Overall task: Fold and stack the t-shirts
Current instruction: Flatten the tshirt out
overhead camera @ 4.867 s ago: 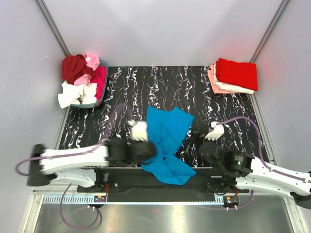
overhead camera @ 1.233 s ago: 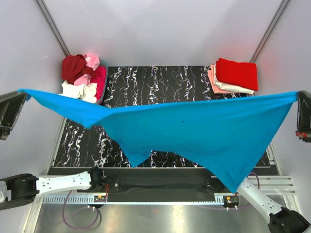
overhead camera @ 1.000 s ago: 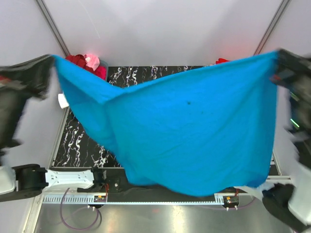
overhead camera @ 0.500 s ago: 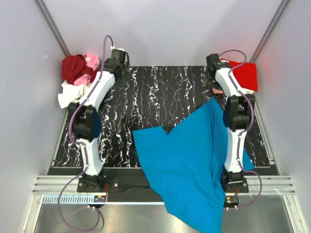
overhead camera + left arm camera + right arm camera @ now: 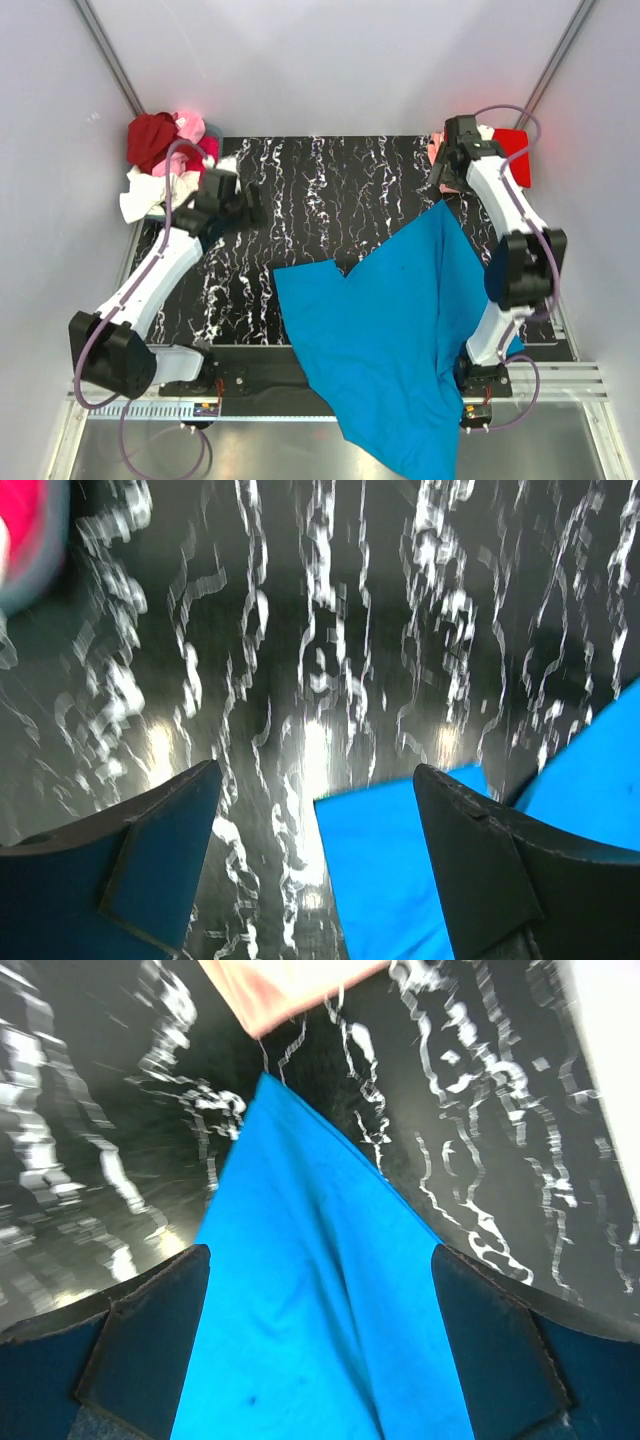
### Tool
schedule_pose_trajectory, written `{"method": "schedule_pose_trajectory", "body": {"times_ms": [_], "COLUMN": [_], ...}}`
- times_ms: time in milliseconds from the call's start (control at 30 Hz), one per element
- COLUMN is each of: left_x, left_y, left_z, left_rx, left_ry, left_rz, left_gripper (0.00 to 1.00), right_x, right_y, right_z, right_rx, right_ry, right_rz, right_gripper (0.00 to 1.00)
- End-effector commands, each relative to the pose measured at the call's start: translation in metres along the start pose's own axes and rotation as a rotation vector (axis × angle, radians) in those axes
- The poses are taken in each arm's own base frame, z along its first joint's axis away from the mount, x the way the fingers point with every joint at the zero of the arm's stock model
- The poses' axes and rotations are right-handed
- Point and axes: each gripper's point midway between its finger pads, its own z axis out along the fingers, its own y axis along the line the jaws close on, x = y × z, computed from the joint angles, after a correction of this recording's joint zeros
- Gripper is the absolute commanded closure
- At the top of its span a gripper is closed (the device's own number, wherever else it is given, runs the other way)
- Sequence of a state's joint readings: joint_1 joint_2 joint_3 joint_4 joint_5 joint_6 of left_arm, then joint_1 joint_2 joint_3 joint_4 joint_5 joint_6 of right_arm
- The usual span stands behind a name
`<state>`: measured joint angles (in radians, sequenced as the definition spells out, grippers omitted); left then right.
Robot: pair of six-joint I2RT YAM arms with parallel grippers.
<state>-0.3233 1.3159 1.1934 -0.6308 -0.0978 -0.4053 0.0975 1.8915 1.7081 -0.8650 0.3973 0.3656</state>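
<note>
Blue shirt (image 5: 390, 330) lies right of centre on the table (image 5: 330, 190), tail spilling over the near edge, one side hidden behind the right arm (image 5: 520, 215). Left gripper (image 5: 315, 800) and right gripper (image 5: 315, 1300) gape, empty.

Bright, even overhead light; the top view is sharp, both wrist views smeared with motion blur.

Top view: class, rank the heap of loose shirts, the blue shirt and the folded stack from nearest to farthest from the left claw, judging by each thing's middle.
From the left claw:
1. Heap of loose shirts, in the far-left corner, just beyond the claw.
2. Blue shirt, spread out at the front, right of centre.
3. Folded stack, in the far-right corner.
</note>
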Motion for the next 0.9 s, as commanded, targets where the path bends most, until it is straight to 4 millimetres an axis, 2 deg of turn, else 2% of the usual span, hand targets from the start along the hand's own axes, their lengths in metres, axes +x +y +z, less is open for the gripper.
{"method": "schedule_pose_trajectory", "body": {"times_ms": [0, 33, 67, 100, 133, 167, 200, 467, 600, 700, 800, 833, 867], "left_x": [0.051, 0.061, 0.085, 0.096, 0.100, 0.115, 0.122, 0.157, 0.180, 0.192, 0.188, 0.189, 0.190], "left_y": [-0.010, -0.012, -0.010, -0.014, -0.018, -0.019, -0.019, -0.027, -0.028, -0.026, -0.025, -0.026, -0.028], "left_z": [0.027, 0.032, 0.039, 0.044, 0.050, 0.054, 0.061, 0.090, 0.105, 0.108, 0.108, 0.107, 0.106], "left_rx": [0.089, 0.113, 0.119, 0.141, 0.157, 0.155, 0.146, 0.126, 0.084, 0.041, -0.004, -0.009, -0.007], "left_ry": [0.086, 0.104, 0.151, 0.179, 0.176, 0.204, 0.212, 0.291, 0.341, 0.369, 0.353, 0.353, 0.352], "left_rz": [-0.054, -0.064, -0.081, -0.089, -0.090, -0.087, -0.086, -0.069, -0.051, -0.035, -0.017, -0.018, -0.015], "left_gripper": [0.17, 0.19, 0.20, 0.21, 0.22, 0.22, 0.23, 0.26, 0.35, 0.48, 0.61, 0.70, 0.73], "right_x": [-0.020, -0.019, -0.006, -0.003, -0.005, 0.005, 0.006, 0.031, 0.042, 0.048, 0.052, 0.052, 0.055], "right_y": [-0.012, -0.013, -0.010, -0.009, -0.009, -0.010, -0.009, -0.016, -0.024, -0.029, -0.032, -0.032, -0.033], "right_z": [-0.056, -0.064, -0.066, -0.072, -0.086, -0.086, -0.098, -0.118, -0.126, -0.129, -0.132, -0.133, -0.133], "right_rx": [-0.079, -0.097, -0.134, -0.164, -0.202, -0.218, -0.255, -0.322, -0.332, -0.331, -0.334, -0.335, -0.335], "right_ry": [-0.123, -0.129, -0.101, -0.101, -0.130, -0.113, -0.125, -0.120, -0.130, -0.132, -0.137, -0.139, -0.132], "right_rz": [0.058, 0.067, 0.067, 0.072, 0.094, 0.090, 0.099, 0.117, 0.122, 0.121, 0.123, 0.125, 0.125], "right_gripper": [0.00, 0.00, 0.00, 0.00, 0.00, 0.00, 0.01, 0.00, 0.00, 0.00, 0.00, 0.00, 0.00]}}
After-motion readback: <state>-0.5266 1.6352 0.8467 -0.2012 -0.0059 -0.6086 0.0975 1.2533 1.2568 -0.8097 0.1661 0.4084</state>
